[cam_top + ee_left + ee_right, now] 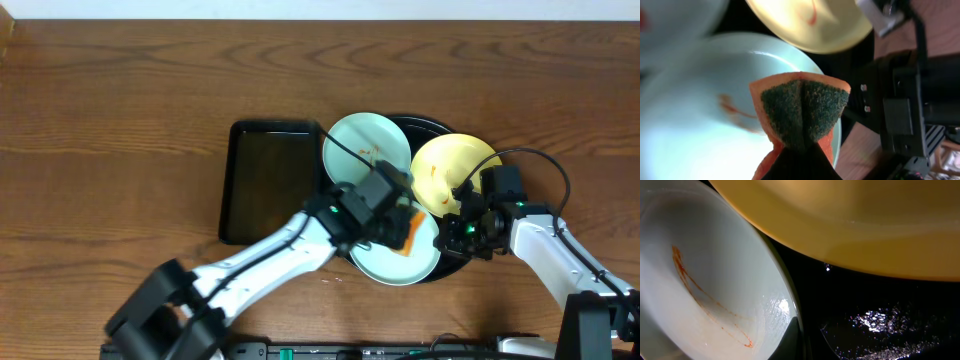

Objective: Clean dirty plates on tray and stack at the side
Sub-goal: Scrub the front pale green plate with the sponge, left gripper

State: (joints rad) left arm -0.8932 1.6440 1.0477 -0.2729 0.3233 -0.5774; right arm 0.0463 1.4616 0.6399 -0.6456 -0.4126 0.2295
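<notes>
A: Three plates on the tray (432, 124), overhead view. Upper mint plate (365, 145) at 11 o'clock, yellow plate (452, 168) at 2, lower mint plate (392, 265) at 6.
B: Left gripper (392, 222)?
A: Over the lower mint plate's 12 o'clock edge, pinching an orange sponge (409, 233). Right gripper (468, 228) is at that plate's 3 o'clock rim, just beside the yellow plate. Spread or pressed together: pressed together. The rectangular tray (268, 180) lies at the round tray's 9 o'clock.
B: Left wrist view?
A: Sponge is folded, green scouring face toward the camera, clamped at its lower end. A brown-orange smear (732, 112) on the mint plate lies at the sponge's 9 o'clock. Yellow plate at 12.
B: Right wrist view?
A: Mint plate fills the 9 o'clock side and has a thin orange streak. Yellow plate spans 12 to 3. Wet black tray at 5. Jaws shut here.
</notes>
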